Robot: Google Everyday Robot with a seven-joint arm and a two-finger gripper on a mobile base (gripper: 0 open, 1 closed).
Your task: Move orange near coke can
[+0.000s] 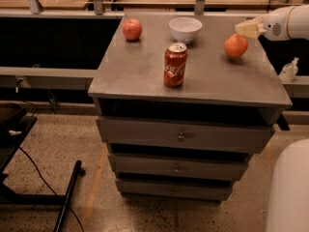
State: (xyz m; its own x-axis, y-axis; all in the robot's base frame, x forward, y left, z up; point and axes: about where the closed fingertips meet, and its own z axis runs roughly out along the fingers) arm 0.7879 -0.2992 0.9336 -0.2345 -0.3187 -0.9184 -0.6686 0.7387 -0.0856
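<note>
Orange (236,46) is sitting, or possibly hanging just clear of the surface, right below the tip of the gripper (247,29), which is reaching in over the far right part of the tabletop (140,71). From this angle it cannot be told whether the gripper is closed on the fruit or only brushing its upper right side. Coke can (175,65) is standing upright well off to the left of the gripper in the view and nearer the camera. White bowl (185,29) and reddish apple (132,29) are lying farther left along the back edge. Judging by its look, the fruit is likely handling as a light, firm ball with smooth, slightly slick skin, prone to rolling once set down. A squeeze across its widest part, from opposite sides and with moderate force, is looking safest. A pinch near the top is risking a slip.
</note>
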